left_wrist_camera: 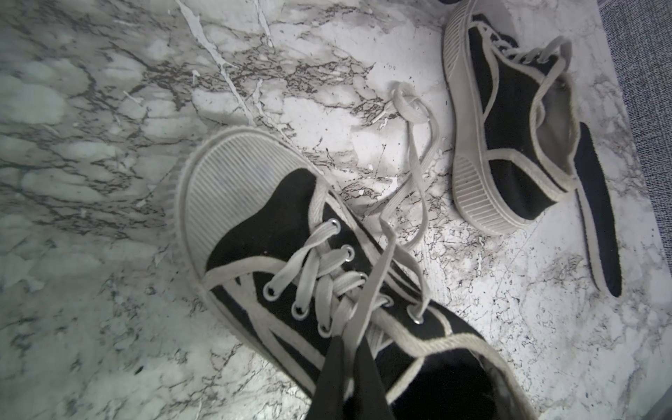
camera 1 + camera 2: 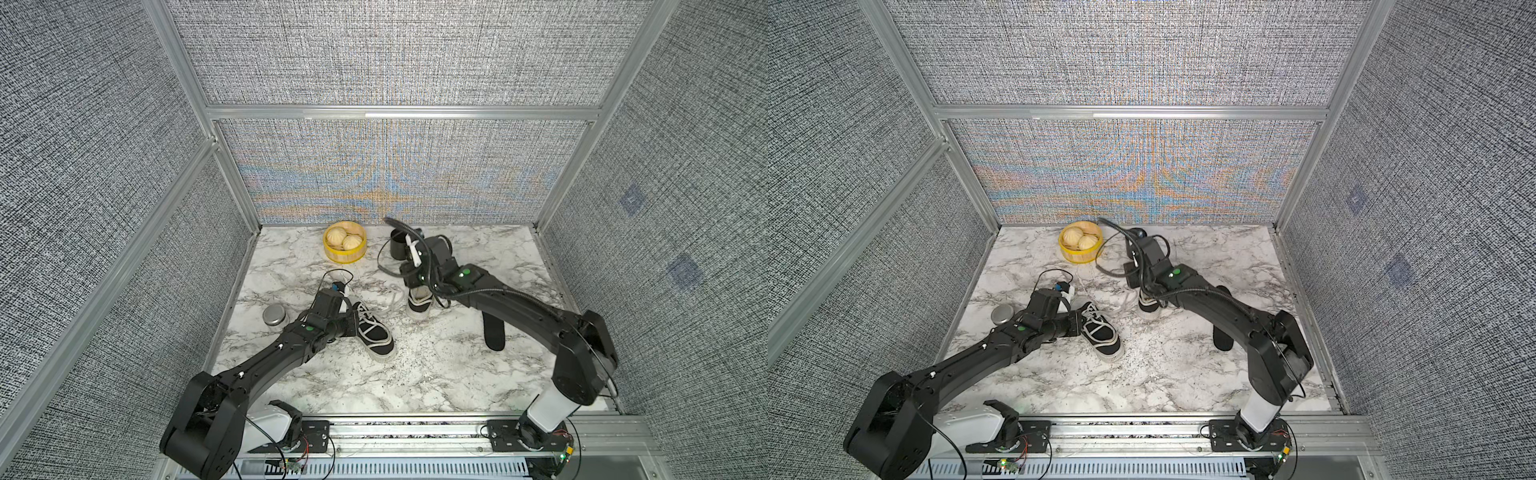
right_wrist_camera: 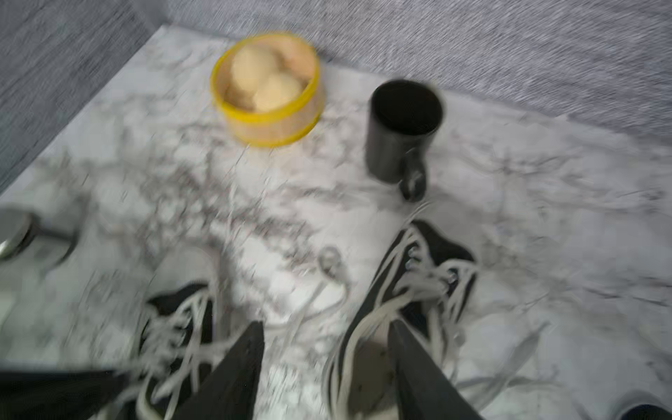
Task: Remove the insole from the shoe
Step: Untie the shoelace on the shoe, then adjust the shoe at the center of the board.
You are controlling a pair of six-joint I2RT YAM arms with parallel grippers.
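- In both top views my left end effector (image 2: 352, 322) lies at the collar of the near shoe (image 2: 376, 336), a black sneaker with white trim standing on the marble surface (image 2: 436, 374). My wrist hides the fingertips there.
- My right end effector (image 2: 415, 286) hangs over the far shoe (image 2: 419, 305), whose heel faces the front edge. A black insole (image 2: 494, 332) lies flat on the surface, outside both shoes and partly under my right forearm.
- At the back stand a yellow basket (image 2: 345, 242) with two buns and a black mug (image 2: 399, 247). A metal tin (image 2: 275, 316) sits near my left wrist.
- Left wrist view: my fingers (image 1: 332, 378) are pressed together with a strip of white lace (image 1: 367, 291) pinched between them, above the near shoe's tongue. That shoe's opening is dark, and I cannot tell what lies inside. The far shoe (image 1: 509, 120) shows a pale inside, and the insole (image 1: 596, 203) lies just beside its heel.
- Right wrist view, blurred: my fingers (image 3: 232, 378) stand well apart and grip nothing. One is over the far shoe's (image 3: 418, 276) opening; I cannot tell whether it touches.
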